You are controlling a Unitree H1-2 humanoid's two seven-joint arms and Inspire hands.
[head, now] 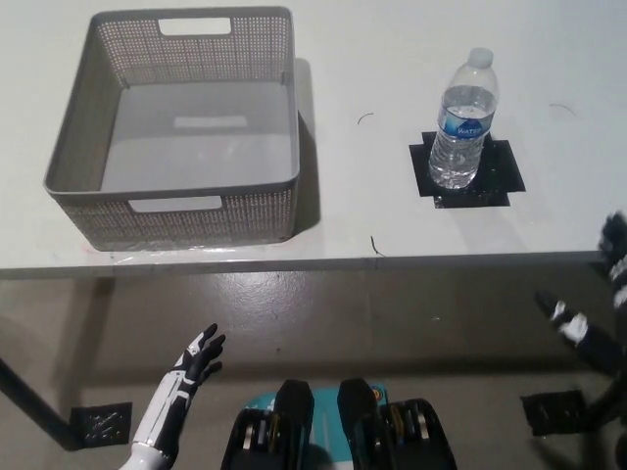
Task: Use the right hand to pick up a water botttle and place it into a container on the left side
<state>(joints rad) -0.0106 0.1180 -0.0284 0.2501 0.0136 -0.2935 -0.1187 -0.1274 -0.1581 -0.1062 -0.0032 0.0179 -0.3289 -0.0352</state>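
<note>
Your right robot hand (600, 304) is at the picture's right edge, empty, fingers spread. Reach it to the bottle (463, 122) standing upright on the desk (392, 59), gripping mid-body. Left robot hand (196, 362) rests low, open.

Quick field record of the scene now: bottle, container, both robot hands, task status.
bottle: water bottle upright on a black square mat, right part of the table
container: grey mesh basket, left part of the table, nothing in it
left robot hand: open, low at the lower left, below the table edge
right robot hand: at the right edge, below the table, holding nothing, fingers unclear
status: bottle not yet picked up
</note>
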